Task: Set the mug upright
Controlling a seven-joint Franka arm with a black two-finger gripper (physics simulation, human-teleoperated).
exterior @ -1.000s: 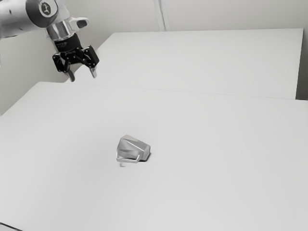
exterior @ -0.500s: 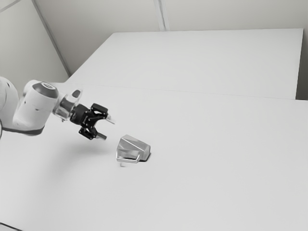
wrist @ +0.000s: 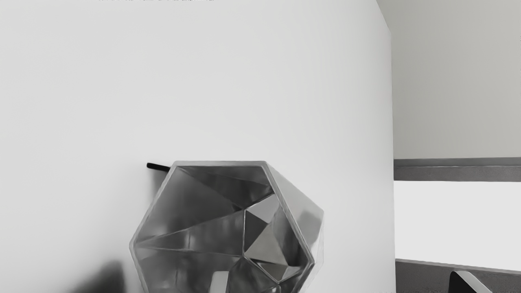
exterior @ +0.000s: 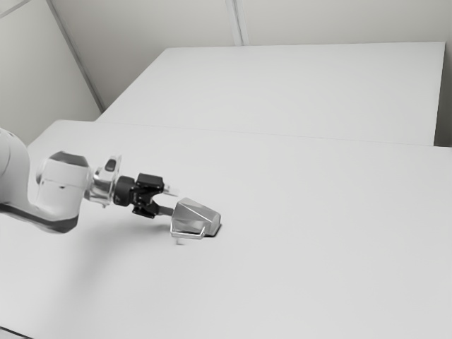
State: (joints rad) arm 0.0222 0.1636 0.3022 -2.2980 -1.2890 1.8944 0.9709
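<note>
We are seeing the mug [exterior: 195,217] lying on its side on the table [exterior: 304,275], well in from the far edge, its mouth facing our gripper [exterior: 171,200]. We are holding the pincer wide, gripping nothing; one finger is overlapping the mouth in the wrist view, the other is standing outside the wall (whether the first is entering, we are not managing to tell). If we are advancing off-line, we are risking a fingertip shoving the rim and sliding the mug; closing askew, we are risking the slanted wall slipping free and rolling.
</note>
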